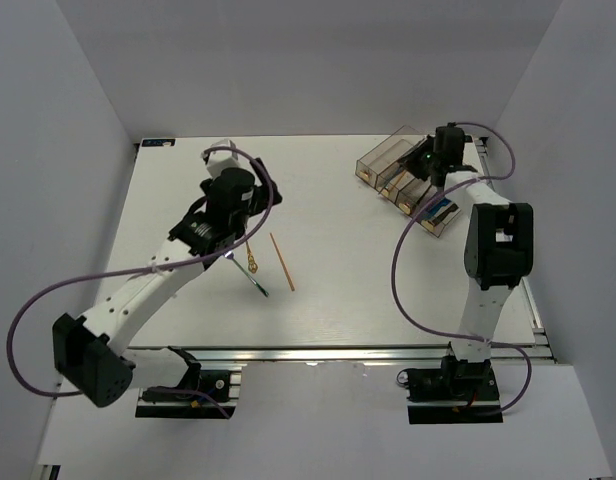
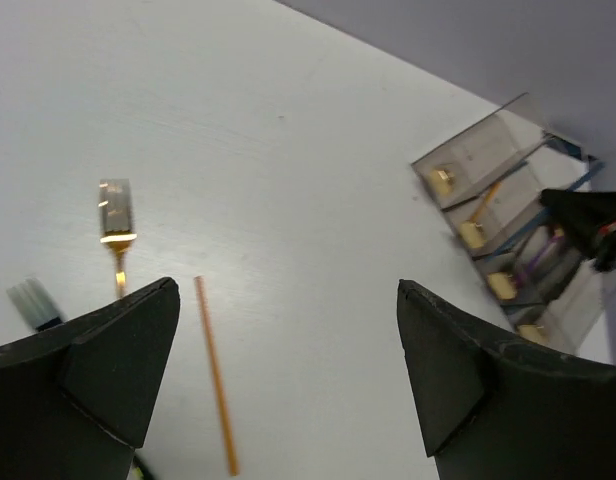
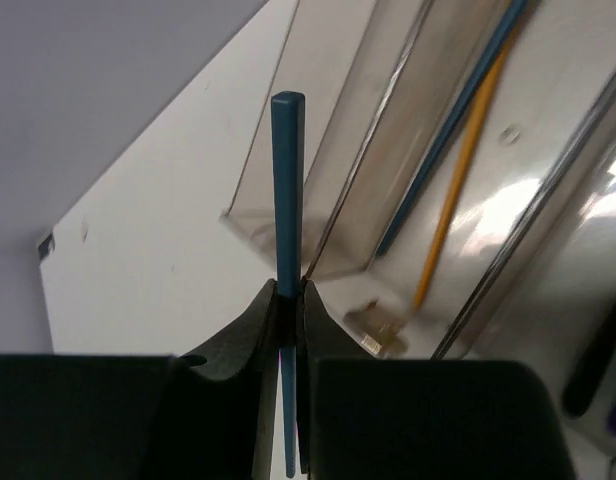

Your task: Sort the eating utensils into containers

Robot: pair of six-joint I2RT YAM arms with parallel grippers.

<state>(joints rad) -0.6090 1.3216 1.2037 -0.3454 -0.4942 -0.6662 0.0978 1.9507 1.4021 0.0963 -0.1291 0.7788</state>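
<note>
Only the right wrist view shows right fingers (image 3: 250, 345) pinching a blue chopstick (image 3: 287, 180); left fingers (image 2: 108, 370) spread.

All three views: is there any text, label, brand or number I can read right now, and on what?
None readable.
The gold patches at the ends of the containers: too small to tell whether anything is printed on them.
The blue chopstick in the right gripper and the table: no lettering visible.
</note>
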